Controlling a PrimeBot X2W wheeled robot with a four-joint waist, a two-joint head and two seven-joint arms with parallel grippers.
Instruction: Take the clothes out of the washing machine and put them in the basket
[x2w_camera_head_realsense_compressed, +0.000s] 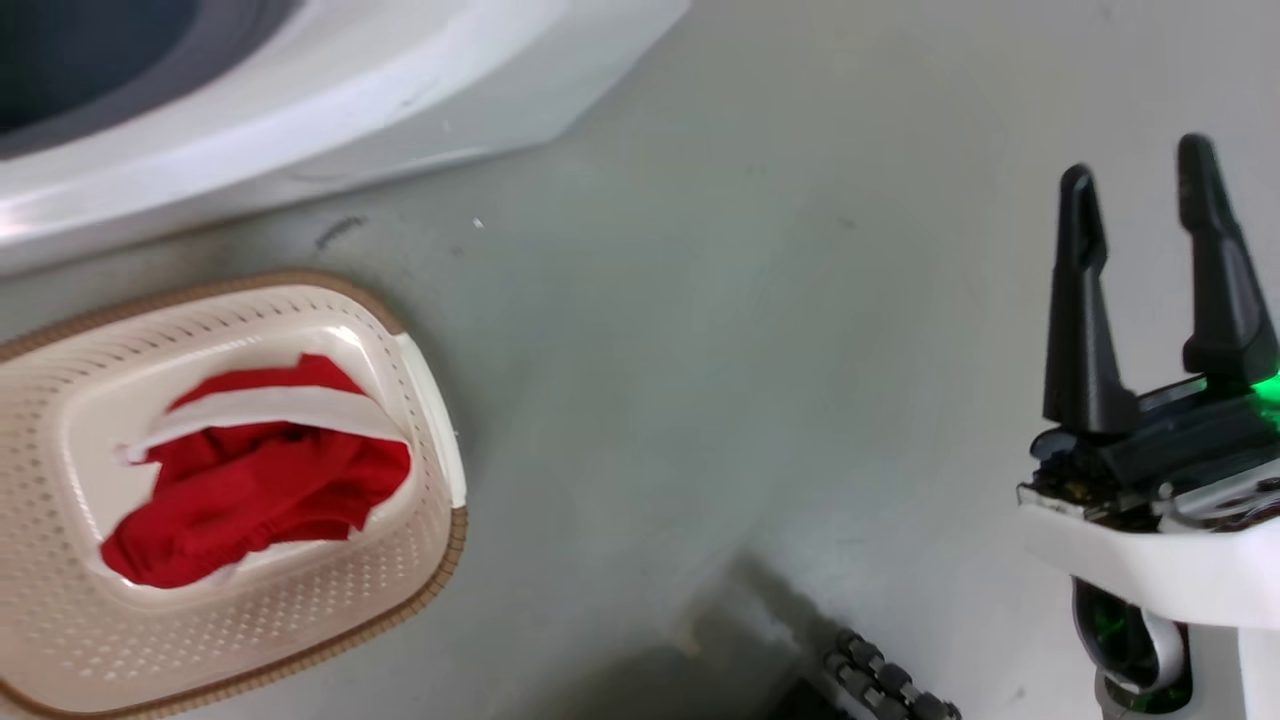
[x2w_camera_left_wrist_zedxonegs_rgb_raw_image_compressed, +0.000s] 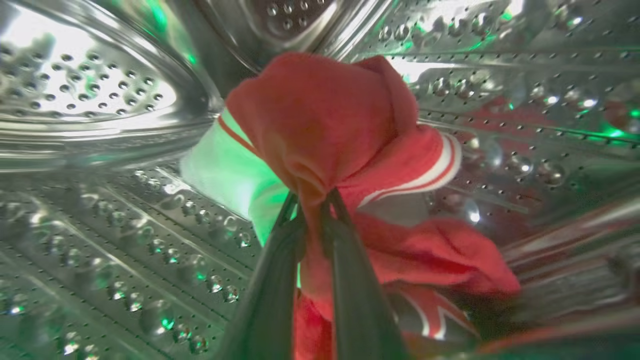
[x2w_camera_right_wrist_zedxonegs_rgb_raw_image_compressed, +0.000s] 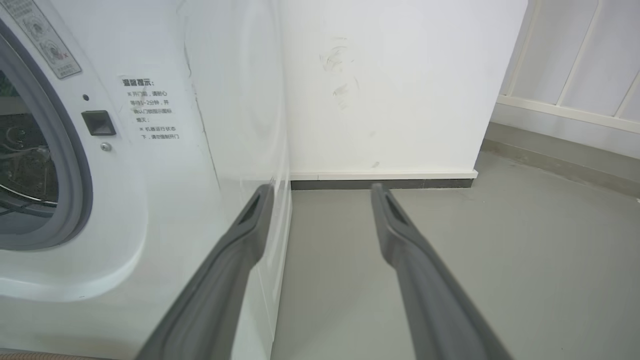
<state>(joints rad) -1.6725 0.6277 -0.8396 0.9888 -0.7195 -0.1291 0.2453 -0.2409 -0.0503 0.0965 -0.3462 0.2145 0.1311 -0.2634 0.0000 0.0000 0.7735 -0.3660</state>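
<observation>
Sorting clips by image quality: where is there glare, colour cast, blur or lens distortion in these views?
Left wrist view: green light tints the white part of the clothes and glints off the drum; the left gripper, shut on them, is blurred. Head view: slightly soft, green glow below the open right gripper. Right wrist view: even light, faint sheen on the washing machine.

The basket (x2w_camera_head_realsense_compressed: 300, 620) is cream, patterned with rows of small holes, and has a brown rim. The crumpled garment (x2w_camera_head_realsense_compressed: 250, 490) in it is bright red with a white band. In the silvery, hole-dotted drum (x2w_camera_left_wrist_zedxonegs_rgb_raw_image_compressed: 100, 240), the striped garment (x2w_camera_left_wrist_zedxonegs_rgb_raw_image_compressed: 320, 115) is red, with white stripes at three o'clock and a green-tinted white panel at nine o'clock. The washing machine (x2w_camera_right_wrist_zedxonegs_rgb_raw_image_compressed: 165, 225) is white with a grey door ring (x2w_camera_right_wrist_zedxonegs_rgb_raw_image_compressed: 80, 190).
</observation>
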